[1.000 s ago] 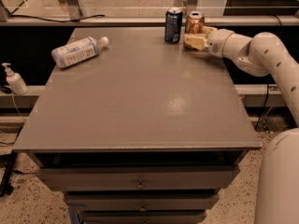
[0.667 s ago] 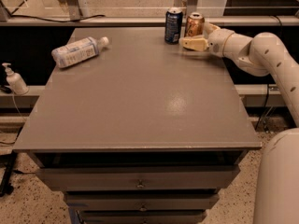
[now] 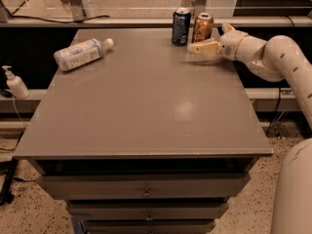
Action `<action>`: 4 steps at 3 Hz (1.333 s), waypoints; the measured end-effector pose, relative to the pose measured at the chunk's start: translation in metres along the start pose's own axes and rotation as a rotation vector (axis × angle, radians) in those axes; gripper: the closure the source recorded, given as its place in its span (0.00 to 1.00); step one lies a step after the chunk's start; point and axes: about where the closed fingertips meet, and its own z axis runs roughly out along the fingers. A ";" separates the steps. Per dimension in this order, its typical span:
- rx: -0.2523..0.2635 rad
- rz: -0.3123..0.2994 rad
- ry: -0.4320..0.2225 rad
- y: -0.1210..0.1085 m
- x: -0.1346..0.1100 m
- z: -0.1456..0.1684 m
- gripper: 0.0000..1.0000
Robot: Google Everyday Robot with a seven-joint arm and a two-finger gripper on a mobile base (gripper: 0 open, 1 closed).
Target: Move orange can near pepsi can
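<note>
A clear plastic bottle (image 3: 80,53) lies on its side at the far left of a grey table (image 3: 146,106). At the far edge the pepsi can (image 3: 181,27) stands upright, with the orange can (image 3: 203,27) just to its right. The gripper (image 3: 193,47) sits low, just nearer than the orange can's base. It is open.

A bottle (image 3: 80,53) lies sideways far-left on a table (image 3: 146,116) above drawers (image 3: 146,191), well apart from the gripper (image 3: 194,48) far-right; a dispenser (image 3: 14,83) stands off-table left.

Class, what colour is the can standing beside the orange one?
Dark blue pepsi can, camera view; the gripper hangs beside the orange can.
</note>
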 end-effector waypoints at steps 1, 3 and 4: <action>0.053 -0.019 -0.006 -0.001 -0.017 -0.033 0.00; 0.098 -0.104 0.100 0.009 -0.062 -0.141 0.00; 0.099 -0.116 0.106 0.011 -0.070 -0.148 0.00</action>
